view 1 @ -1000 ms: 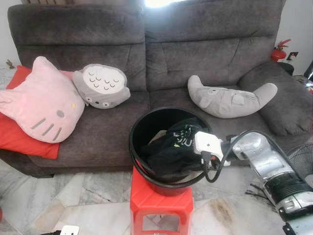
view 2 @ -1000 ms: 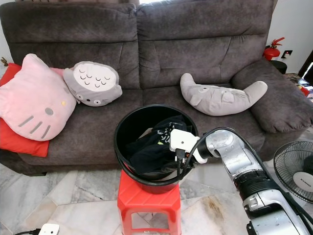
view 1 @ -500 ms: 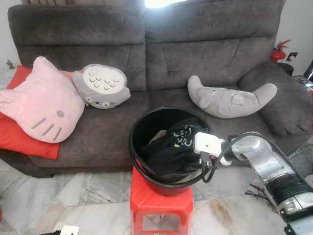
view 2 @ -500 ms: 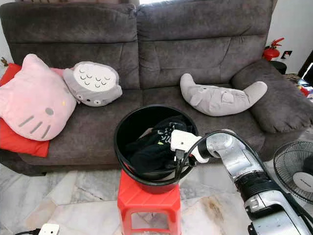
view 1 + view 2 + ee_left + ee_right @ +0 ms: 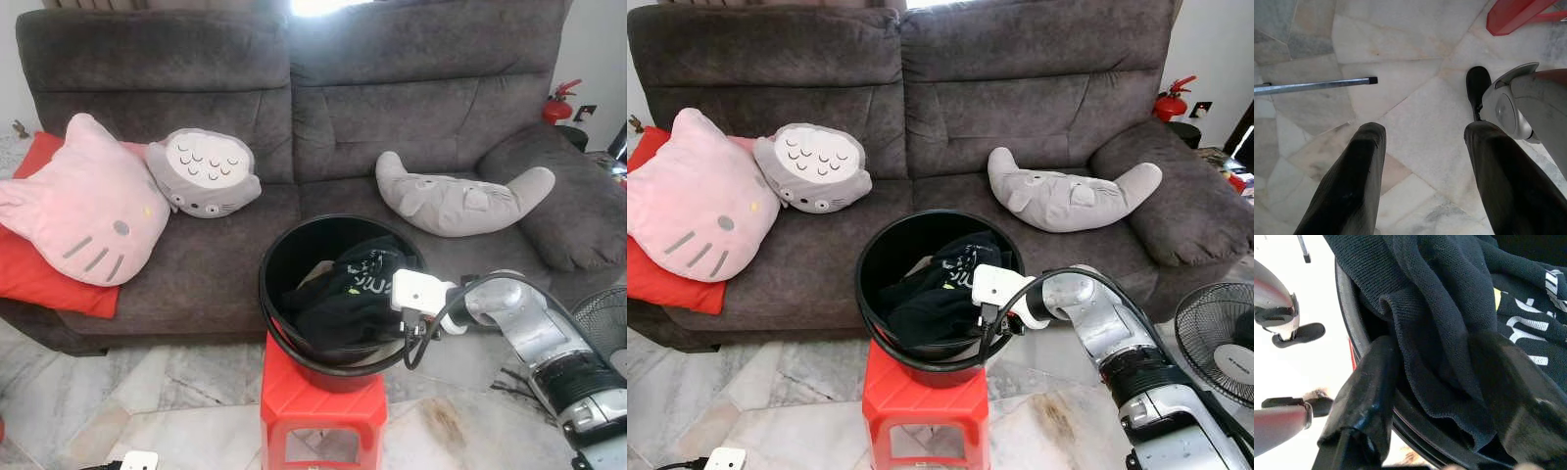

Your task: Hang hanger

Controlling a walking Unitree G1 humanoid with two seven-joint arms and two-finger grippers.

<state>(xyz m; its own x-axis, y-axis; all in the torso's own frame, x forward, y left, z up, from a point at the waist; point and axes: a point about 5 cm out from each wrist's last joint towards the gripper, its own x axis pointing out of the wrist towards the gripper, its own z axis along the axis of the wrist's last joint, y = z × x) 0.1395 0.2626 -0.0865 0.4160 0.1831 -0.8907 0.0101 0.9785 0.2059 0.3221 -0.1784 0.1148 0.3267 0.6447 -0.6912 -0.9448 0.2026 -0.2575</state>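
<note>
One black garment [image 5: 343,299] with white lettering lies heaped in a black bucket [image 5: 284,259] on a red stool [image 5: 318,406], before a grey sofa [image 5: 392,88]. Right gripper [image 5: 1435,382] reaches into the bucket's near side, fingers [image 5: 1369,387] apart with a fold of the cloth between them; firm grasp cannot be told. Left gripper [image 5: 1422,166] hangs spread wide above marble floor [image 5: 1400,44], holding nothing. Pink cat cushion [image 5: 88,201], two grey plush pillows on the seat.
</note>
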